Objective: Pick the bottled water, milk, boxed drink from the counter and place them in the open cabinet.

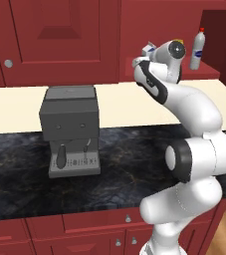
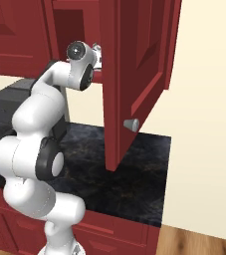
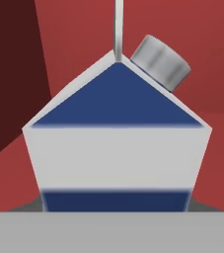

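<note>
Progress of the stocking task at the wall cabinet. The bottle of water [image 1: 197, 49] already stood upright on the shelf of the open cabinet [image 1: 204, 74], well to the right of the arm's wrist, so that item appeared done. The milk carton [image 3: 116, 143] sat directly before the hand camera, its blue gable and grey cap upward against the red cabinet interior; a sliver of it [image 1: 148, 50] also showed beside the wrist in the left base view. The gripper [image 1: 145, 54] was raised to shelf height and its jaws stood part-way apart, evidently closed on the carton's sides, though the fingertips themselves were hidden behind the carton. Whether the carton rested on the shelf or hung just above it could not be told. The black counter [image 1: 124, 164] carried a grey coffee machine [image 1: 70, 130]. By this reading, only releasing the milk remained.
</note>
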